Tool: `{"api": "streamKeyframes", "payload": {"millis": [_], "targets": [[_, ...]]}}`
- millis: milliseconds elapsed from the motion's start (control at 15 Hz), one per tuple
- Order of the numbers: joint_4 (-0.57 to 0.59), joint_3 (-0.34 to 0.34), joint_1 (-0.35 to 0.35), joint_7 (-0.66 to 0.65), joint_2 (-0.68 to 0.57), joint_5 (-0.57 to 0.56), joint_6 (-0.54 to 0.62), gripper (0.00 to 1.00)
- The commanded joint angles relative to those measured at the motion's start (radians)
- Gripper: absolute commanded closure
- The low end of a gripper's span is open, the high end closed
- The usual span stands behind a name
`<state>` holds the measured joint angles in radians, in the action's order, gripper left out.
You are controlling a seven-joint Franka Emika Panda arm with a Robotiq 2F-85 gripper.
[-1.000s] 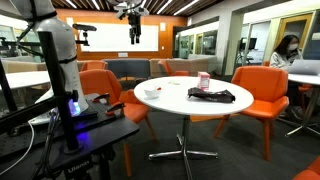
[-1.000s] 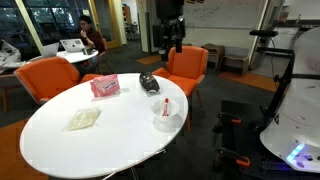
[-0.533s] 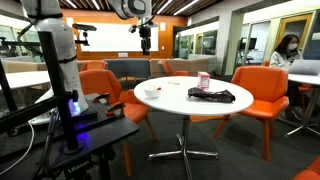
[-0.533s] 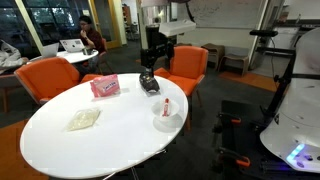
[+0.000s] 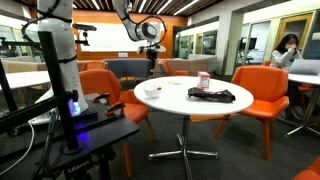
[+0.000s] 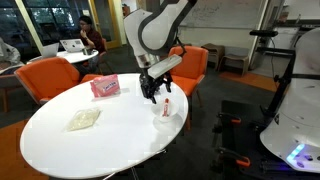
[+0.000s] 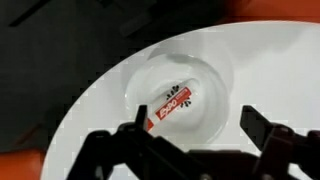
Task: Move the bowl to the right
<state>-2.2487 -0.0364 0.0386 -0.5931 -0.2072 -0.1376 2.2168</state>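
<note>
The small shallow white bowl [image 5: 152, 92] sits near the edge of the round white table [image 5: 185, 108] in both exterior views [image 6: 166, 116]. In the wrist view the bowl [image 7: 200, 80] holds a red-and-white marker [image 7: 170, 104]. My gripper [image 7: 195, 130] is open and hangs well above the bowl. It touches nothing. The gripper also shows in both exterior views [image 5: 152, 68] [image 6: 156, 96], over the table [image 6: 90, 145] and above the bowl.
A pink-and-white box [image 5: 204, 80] and a flat black object [image 5: 213, 96] stand farther along the table. A clear bag [image 6: 84, 119] also lies on it. Orange chairs [image 5: 262, 95] ring the table.
My arm has come down from high above and moved over the bowl. The bowl and the other objects have not moved.
</note>
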Motion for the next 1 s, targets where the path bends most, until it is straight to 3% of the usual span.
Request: {"api": "streamKeyframes", "payload": {"millis": [0, 267, 400, 467, 600, 933], "targets": [[0.108, 0.051, -0.063, -0.04, -0.128, -0.016, -0.042, 0.0], [0.199, 0.089, -0.127, -0.04, -0.248, -0.024, -0.048, 0.0], [0.236, 0.106, -0.156, -0.043, -0.295, -0.026, -0.063, 0.14], [0.251, 0.115, -0.17, -0.045, -0.315, -0.027, -0.069, 0.29], [0.275, 0.13, -0.189, -0.043, -0.345, -0.026, -0.076, 0.39], [0.313, 0.154, -0.213, -0.042, -0.37, -0.023, -0.108, 0.78]]}}
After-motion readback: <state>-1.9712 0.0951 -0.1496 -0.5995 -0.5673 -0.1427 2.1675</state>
